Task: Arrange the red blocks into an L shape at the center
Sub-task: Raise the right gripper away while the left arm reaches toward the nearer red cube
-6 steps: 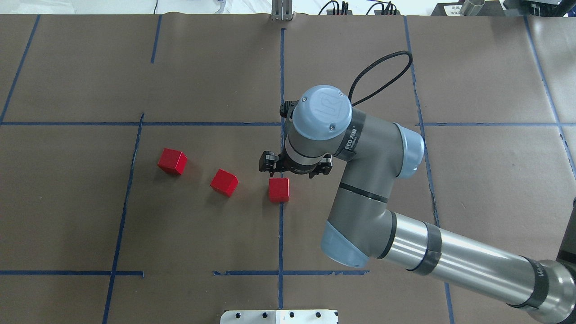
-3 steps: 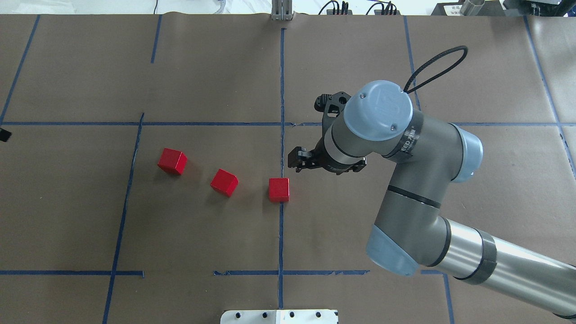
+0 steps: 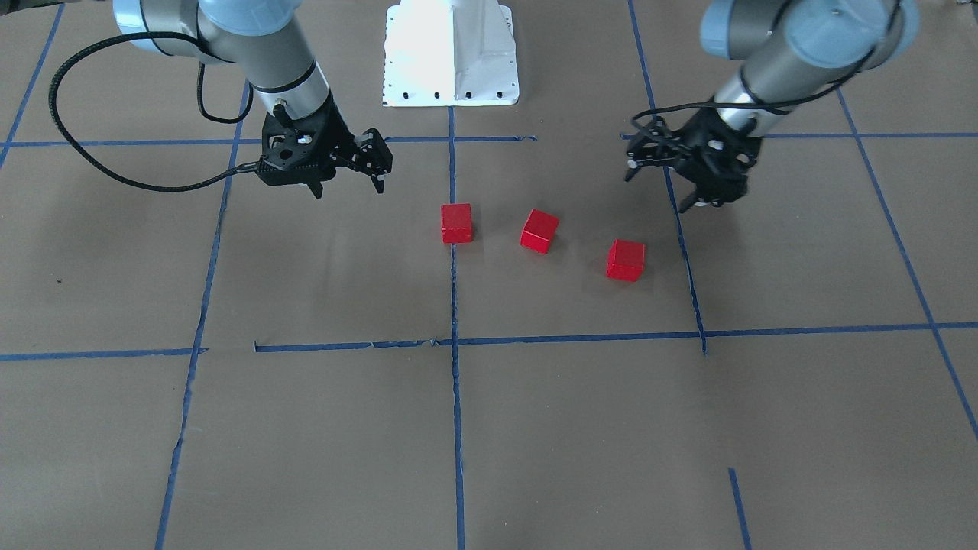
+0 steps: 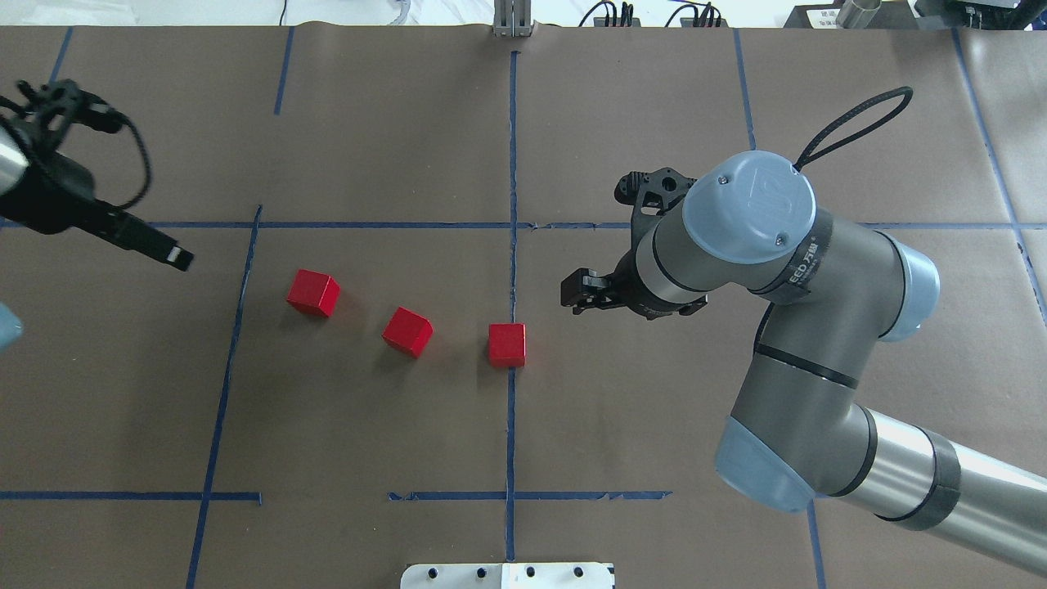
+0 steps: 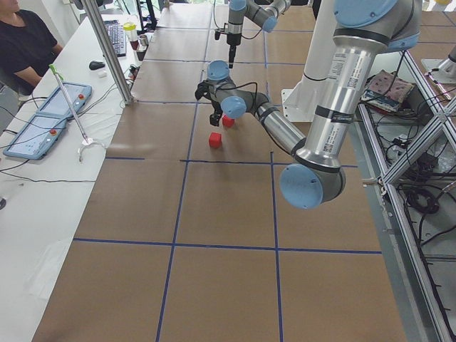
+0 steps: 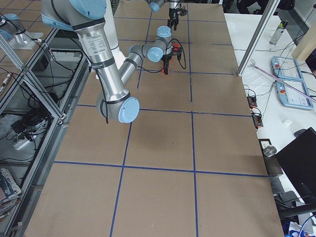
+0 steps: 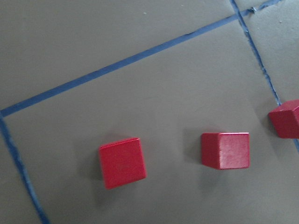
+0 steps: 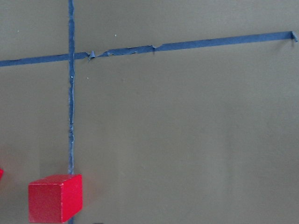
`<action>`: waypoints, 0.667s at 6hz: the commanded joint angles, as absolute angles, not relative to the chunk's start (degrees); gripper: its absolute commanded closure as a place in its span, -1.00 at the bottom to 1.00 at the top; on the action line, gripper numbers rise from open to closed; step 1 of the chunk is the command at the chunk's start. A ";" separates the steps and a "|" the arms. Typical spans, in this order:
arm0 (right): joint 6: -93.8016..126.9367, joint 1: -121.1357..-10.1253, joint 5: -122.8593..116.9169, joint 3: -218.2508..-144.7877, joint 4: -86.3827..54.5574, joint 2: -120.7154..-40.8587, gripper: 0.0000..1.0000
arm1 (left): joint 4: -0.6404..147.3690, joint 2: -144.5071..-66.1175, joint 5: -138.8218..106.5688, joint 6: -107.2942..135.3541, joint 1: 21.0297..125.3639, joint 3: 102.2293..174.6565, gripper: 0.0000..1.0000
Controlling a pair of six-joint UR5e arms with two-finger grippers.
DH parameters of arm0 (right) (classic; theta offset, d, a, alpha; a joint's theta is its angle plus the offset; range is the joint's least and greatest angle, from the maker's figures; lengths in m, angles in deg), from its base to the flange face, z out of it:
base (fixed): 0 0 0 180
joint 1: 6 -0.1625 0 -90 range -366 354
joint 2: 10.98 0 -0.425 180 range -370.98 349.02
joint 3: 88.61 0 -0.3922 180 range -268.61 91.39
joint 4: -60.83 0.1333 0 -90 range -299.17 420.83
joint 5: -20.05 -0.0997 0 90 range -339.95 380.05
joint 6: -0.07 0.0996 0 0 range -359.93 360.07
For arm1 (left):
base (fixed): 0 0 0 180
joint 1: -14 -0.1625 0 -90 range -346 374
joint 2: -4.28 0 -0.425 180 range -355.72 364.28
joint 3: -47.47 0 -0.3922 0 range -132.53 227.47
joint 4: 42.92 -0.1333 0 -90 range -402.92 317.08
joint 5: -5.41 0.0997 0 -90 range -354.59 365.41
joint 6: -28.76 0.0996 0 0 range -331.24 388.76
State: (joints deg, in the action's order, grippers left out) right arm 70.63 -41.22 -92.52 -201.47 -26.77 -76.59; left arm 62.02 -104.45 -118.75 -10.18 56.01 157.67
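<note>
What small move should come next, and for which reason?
Probably bring the left gripper over the outermost red block. All three blocks lie apart in a slanted row, only one sits on the central tape line, and this open gripper is nearest.

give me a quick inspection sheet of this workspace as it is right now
surface: brown paper-covered table, marked with blue tape lines.
job's things: three small bright red cubes lie apart in a slanting row: central cube on the middle tape line, middle cube, outer cube nearest the left arm. No L yet.
clutter: nothing seen.
grippers: left tool open, empty, apart from the outer cube. Right tool open, empty, apart from the central cube.
cables: black looped cable at the right wrist, thinner black cable at the left wrist. Neither touches a cube.
surroundings: white robot base. Seated person in black at a side bench with a handheld pendant.
</note>
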 commanded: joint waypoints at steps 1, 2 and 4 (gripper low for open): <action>64.96 -45.79 -97.09 -205.92 -26.79 -83.45 -1.00 | 61.94 -112.04 -113.34 -12.55 49.70 152.46 -1.00; 62.23 -47.21 -98.33 -206.38 -26.71 -85.40 -1.00 | 61.94 -114.26 -108.98 -12.72 47.60 149.80 -1.00; 61.85 -47.31 -98.34 -206.82 -26.71 -85.95 -1.00 | 62.03 -114.46 -105.95 -12.46 45.64 148.12 -1.00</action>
